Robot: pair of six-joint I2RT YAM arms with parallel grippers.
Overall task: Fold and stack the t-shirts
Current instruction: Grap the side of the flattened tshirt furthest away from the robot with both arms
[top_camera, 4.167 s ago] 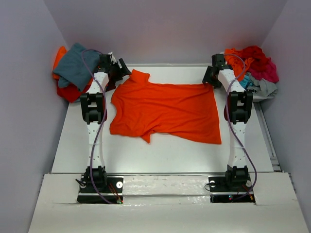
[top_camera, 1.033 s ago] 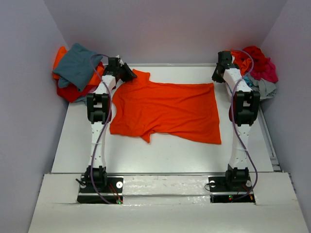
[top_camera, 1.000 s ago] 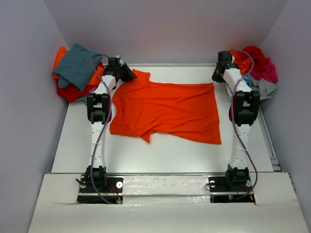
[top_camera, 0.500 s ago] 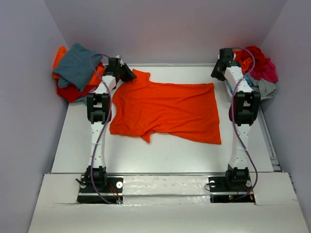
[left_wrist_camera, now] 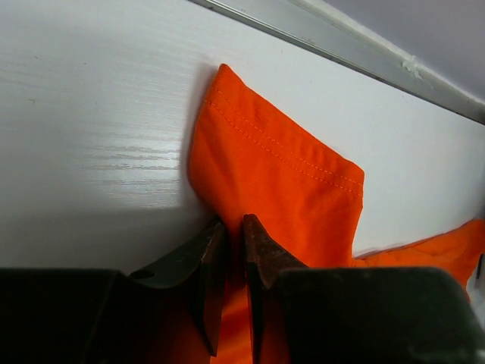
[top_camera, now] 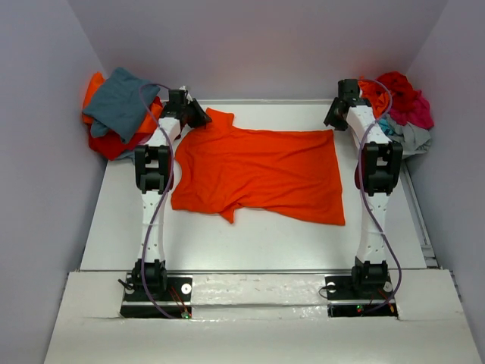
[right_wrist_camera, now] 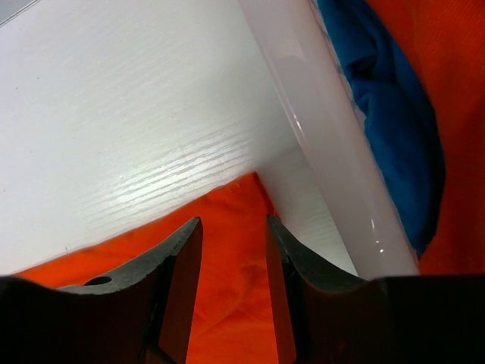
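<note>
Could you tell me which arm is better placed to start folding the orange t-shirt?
Left: the left gripper pinches the orange t-shirt by its sleeve; the right gripper hangs open over a corner, holding nothing.

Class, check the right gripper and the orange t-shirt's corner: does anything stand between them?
Nothing visible does. The right gripper, jaws open, hangs over the corner of the orange t-shirt; the white bin sits beside, not between.

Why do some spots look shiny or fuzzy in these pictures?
Left wrist view: glare streaks on the white table, a dark shadow along the orange t-shirt, and the jaws, close up, slightly blurred. Right wrist view: bright sheen on the table and the white bin rim. Top view: soft, even light.
</note>
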